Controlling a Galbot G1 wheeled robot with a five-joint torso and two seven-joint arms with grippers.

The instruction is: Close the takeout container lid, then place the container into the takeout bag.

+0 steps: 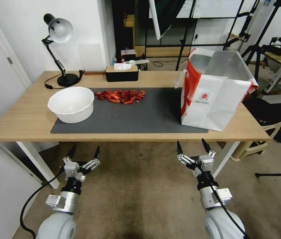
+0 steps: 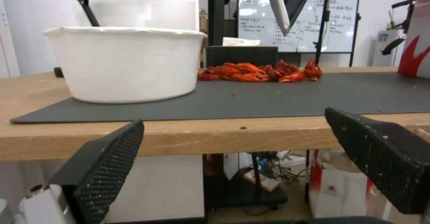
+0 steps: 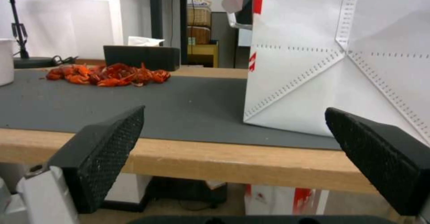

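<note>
The takeout bag [image 1: 213,96] stands upright and open-topped at the right end of the table, white with red side panels and a silvery lining; its white face [image 3: 336,66] is close in the right wrist view, and its red-and-white edge [image 2: 416,46] also shows in the left wrist view. The takeout container and its lid are out of view. Both arms hang below and in front of the table's front edge. My left gripper [image 1: 84,150] [image 2: 233,121] is open and empty. Below the bag, my right gripper [image 1: 191,144] [image 3: 233,114] is also open and empty.
A round white bowl [image 1: 71,103] and a pile of red crayfish [image 1: 120,95] lie on a dark mat [image 1: 147,113]. A desk lamp [image 1: 59,43] and black tissue box [image 1: 121,73] stand along the back edge. A beige stool [image 1: 263,139] stands to the right.
</note>
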